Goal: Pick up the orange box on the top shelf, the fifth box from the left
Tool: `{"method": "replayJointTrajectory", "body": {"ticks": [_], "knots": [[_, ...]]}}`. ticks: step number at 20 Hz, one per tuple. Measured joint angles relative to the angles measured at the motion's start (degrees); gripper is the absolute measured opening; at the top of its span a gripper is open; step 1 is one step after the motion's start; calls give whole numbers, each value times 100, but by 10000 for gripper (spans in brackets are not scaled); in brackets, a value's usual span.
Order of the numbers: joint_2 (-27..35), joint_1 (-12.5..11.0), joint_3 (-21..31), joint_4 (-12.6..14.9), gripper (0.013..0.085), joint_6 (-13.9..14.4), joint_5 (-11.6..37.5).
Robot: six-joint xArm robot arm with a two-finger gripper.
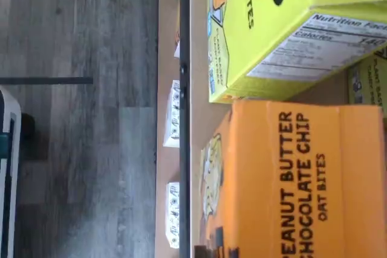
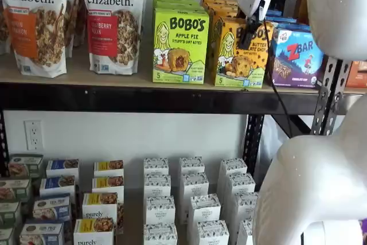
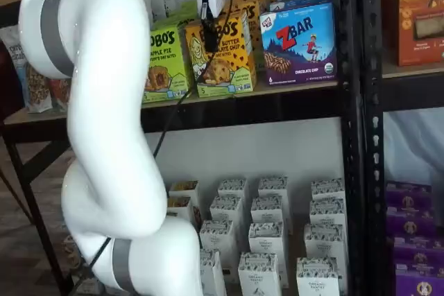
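Orange box (image 2: 239, 54), lettered "Peanut Butter Chocolate Chip", standing upright at the front of the top shelf (image 2: 74, 74); in both shelf views it sits between the lime-green Apple Pie box (image 2: 179, 47) on one side and the blue Zbar box (image 2: 297, 57) on the other, close beside each; further orange cartons stand in a row behind it. Gripper (image 2: 250, 32), white body with black fingers, hanging in front of the orange box's upper face in both shelf views, a black cable (image 2: 279, 98) trailing down from it past the shelf's black front beam; the fingers overlap the carton's front panel, but whether they are apart, together or clamped on the carton cannot be told from these angles. Wrist view: the orange box's top panel (image 1: 302, 179) fills the near field, the lime-green box (image 1: 272, 28) just beside it, and grey wood-look flooring (image 1: 78, 113) lies beyond the shelf edge. Granola bags (image 2: 112, 21) occupy the shelf's far end; small white cartons (image 2: 189, 199) stand in rows on the lower level; the white arm (image 3: 104, 136) crosses the foreground.
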State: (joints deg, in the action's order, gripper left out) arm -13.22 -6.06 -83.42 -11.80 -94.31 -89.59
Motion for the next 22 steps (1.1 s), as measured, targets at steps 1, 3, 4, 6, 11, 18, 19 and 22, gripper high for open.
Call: {"method": "replayJointTrajectory", "body": {"ticks": [1,3,4,6,11,18,19,22], "knots": [[-1,0,-1,-4,410,0,-4],[-4,0,-2,-6,370,1,-8],[-4,0,-2,-8,370,2,-12],[-1,0,-9,-17,330,3,-25],[12,6,-38,-4,330,12,-64],[15,-13,-134,-52,330,22,-283],[8,-12,-152,-56,330,29,-341],[-75,-9,-139,-78,330,48,-465]]}}
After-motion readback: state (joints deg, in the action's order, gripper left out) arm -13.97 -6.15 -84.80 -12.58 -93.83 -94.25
